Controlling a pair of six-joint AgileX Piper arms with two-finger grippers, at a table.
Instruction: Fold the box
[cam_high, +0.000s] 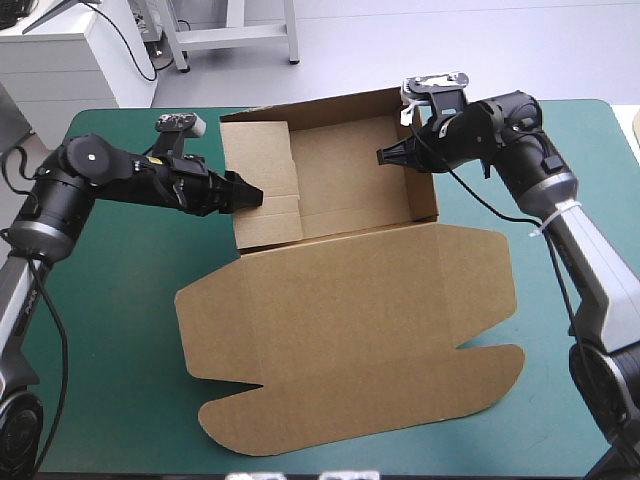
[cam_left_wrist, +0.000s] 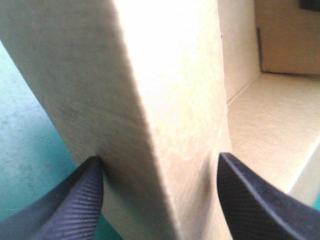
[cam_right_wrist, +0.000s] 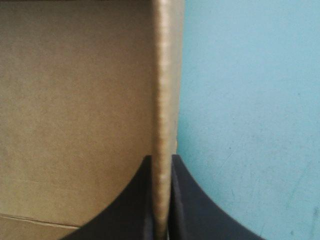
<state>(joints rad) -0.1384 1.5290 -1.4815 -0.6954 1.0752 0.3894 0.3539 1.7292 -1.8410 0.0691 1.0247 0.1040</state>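
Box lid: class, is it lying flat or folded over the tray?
Flat: the lid lies spread on the teal-green cover, leaving the tray open.

— Looking down on a table (cam_high: 110, 300) in teal-green, far edge up near the top of the frame.
— Got a brown box (cam_high: 330, 255) resting right on it: walls up at upper centre, lid flat across centre and lower middle.
— Seeing green down both sides.
— And along the bottom, under the lid's rounded flaps.
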